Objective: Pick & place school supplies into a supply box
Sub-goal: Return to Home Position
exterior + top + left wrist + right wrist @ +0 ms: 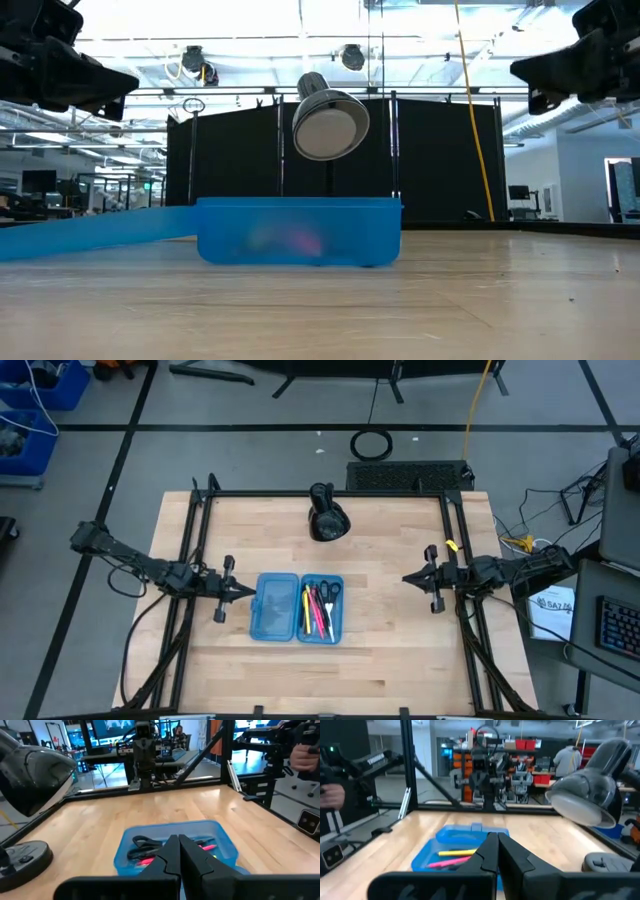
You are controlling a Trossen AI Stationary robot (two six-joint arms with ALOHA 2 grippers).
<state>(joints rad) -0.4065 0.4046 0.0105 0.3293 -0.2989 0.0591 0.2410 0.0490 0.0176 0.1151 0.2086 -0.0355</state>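
Loaded supply box (275, 607), lid open.
You see pens (312, 610) inside, probably scissors (331, 590); left gripper (247, 591) and right gripper (406, 578) flank it, fingers pressed together.

black desk lamp (327, 520): far-centre of wooden table (400, 650) | blue bins (62, 385): floor, far left | keyboard (618, 632): right

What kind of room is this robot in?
Likely a robotics lab or workshop, not a classroom: a left arm and right arm mounted at a metal-framed wooden table, coiled cable on the floor, and black partitions behind.
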